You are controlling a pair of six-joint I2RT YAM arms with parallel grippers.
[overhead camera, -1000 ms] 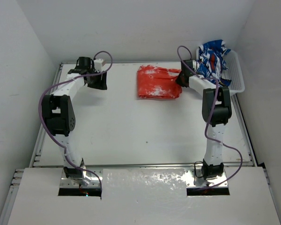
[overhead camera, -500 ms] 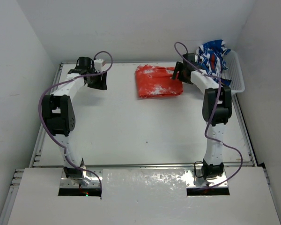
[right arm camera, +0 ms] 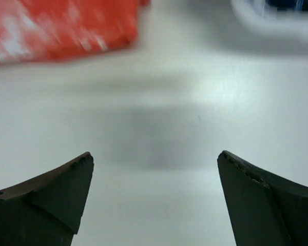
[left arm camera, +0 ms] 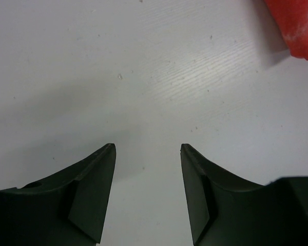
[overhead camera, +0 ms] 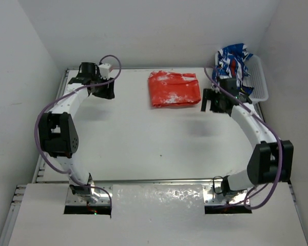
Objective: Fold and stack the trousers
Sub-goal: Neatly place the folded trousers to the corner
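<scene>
Trousers (overhead camera: 174, 89), red-orange with white speckles, lie folded into a compact rectangular bundle at about 12 o'clock on the white table (overhead camera: 143, 138), close to its far edge and a little right of centre; nothing grips them.

The right gripper (overhead camera: 211, 101) hovers just beside the bundle at its 3 o'clock side, fingers spread wide with nothing between them; its wrist camera shows only bare tabletop in the gap, the red cloth lying apart from the fingers at 11 o'clock of that view and blurred, a white rim at 1 o'clock.

The left gripper (overhead camera: 105, 89) sits at about 10 o'clock on the table, well apart from the bundle; its jaws stand partly open and hold nothing, with plain table surface between them in its wrist view, where one red corner of the trousers shows at 1 o'clock.

A white basket (overhead camera: 261, 82) occupies the table's 2 o'clock corner, just beyond the right gripper; a blue, white and red patterned garment (overhead camera: 233, 61) is heaped in it and rises above its rim; purple cables loop along both arms.
</scene>
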